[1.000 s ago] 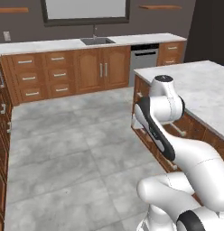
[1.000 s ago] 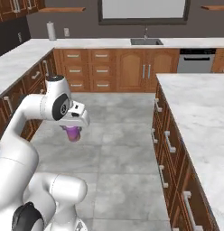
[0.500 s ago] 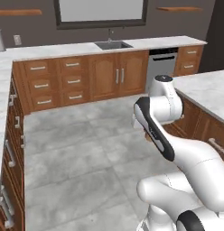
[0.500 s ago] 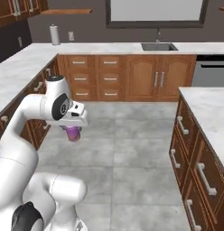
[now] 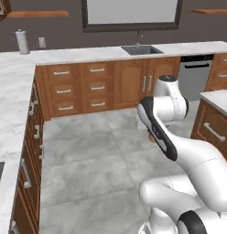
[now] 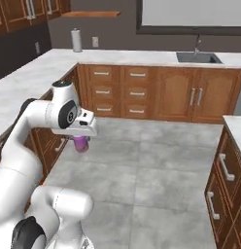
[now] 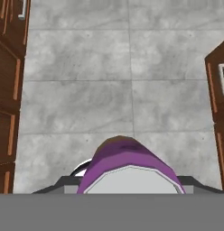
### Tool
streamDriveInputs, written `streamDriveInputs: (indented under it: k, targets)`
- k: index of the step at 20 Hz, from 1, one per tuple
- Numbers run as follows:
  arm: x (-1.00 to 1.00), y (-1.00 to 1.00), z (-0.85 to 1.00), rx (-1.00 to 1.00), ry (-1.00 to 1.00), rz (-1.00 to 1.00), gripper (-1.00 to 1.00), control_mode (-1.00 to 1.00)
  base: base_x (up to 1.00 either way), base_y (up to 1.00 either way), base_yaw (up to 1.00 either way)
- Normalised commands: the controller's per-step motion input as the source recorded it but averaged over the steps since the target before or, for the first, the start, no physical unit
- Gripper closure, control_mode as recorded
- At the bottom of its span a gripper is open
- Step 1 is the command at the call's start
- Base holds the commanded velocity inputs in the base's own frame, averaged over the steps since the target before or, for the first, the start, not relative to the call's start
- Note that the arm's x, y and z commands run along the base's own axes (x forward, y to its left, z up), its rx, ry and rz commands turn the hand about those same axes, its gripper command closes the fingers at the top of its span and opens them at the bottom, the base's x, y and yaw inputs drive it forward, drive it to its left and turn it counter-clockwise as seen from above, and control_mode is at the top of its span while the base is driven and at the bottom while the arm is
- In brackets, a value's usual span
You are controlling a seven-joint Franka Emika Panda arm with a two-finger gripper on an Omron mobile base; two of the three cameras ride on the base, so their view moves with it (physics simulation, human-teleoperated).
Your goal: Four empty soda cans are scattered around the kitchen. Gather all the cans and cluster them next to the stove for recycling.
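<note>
Kitchen floor — grey tile — under hand-held soda can.

A soda can is hanging under the gripper above the floor, between the left cabinet run and the island at the right; in the hand view the can is sitting nearest, with floor lying beyond it and cabinet fronts flanking both sides. Behind, along the far wall, the bench is carrying a sink toward its right and a paper-towel roll at its left end, with a window sitting above the sink. A dishwasher is standing right of the sink's cabinet.
</note>
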Motion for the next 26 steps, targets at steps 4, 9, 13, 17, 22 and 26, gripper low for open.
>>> streamDriveInputs:
  k: [4,9,13,17,22,26]
  targets:
    - [0.0,0.0,0.0,0.0,0.0,0.0,1.0,1.0,0.34,0.0,0.46]
    - [0.0,0.0,0.0,0.0,0.0,0.0,1.0,1.0,0.33,0.0,0.48]
    - [0.0,0.0,0.0,0.0,0.0,0.0,1.0,1.0,0.39,0.0,0.47]
    - [0.0,0.0,0.0,0.0,0.0,0.0,1.0,1.0,0.77,0.0,0.33]
    - [0.0,0.0,0.0,0.0,0.0,0.0,1.0,1.0,1.0,0.02,0.14]
    - [0.0,0.0,0.0,0.0,0.0,0.0,1.0,1.0,0.07,-0.11,0.44]
